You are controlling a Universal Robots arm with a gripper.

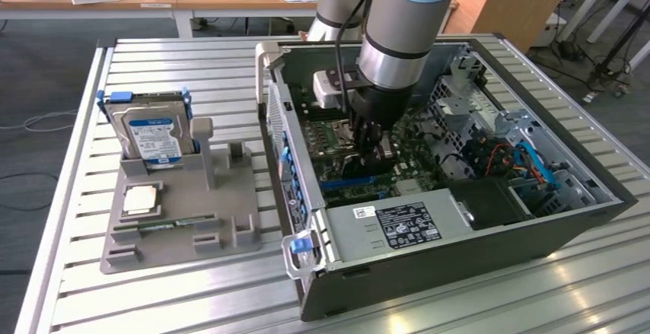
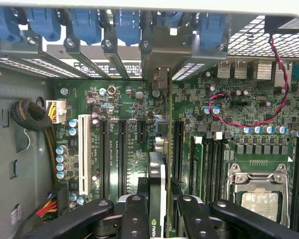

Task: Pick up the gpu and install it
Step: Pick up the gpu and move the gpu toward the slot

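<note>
My gripper [image 2: 162, 215] is low inside the open computer case [image 1: 457, 243], over the green motherboard [image 2: 129, 99]. Its black fingers [image 2: 134, 214] are shut on the gpu [image 2: 157, 172], a thin dark card that the wrist view sees edge-on. The card stands upright and runs parallel to the long black expansion slots [image 2: 122, 149]. Its metal bracket end [image 2: 160, 79] reaches the rear slot openings under the blue clips [image 2: 127, 25]. I cannot tell whether its lower edge sits in a slot. In the exterior view the gripper [image 1: 371, 150] hangs just above the blue slots [image 1: 351, 183].
A grey parts holder [image 1: 183, 220] to the exterior view's left of the case carries a silver hard drive [image 1: 154, 132], a processor [image 1: 140, 201] and a memory stick [image 1: 163, 227]. The power supply [image 1: 401, 224] fills the case's near end. A red-black cable [image 2: 239, 119] and the CPU socket [image 2: 259, 191] lie beside the card.
</note>
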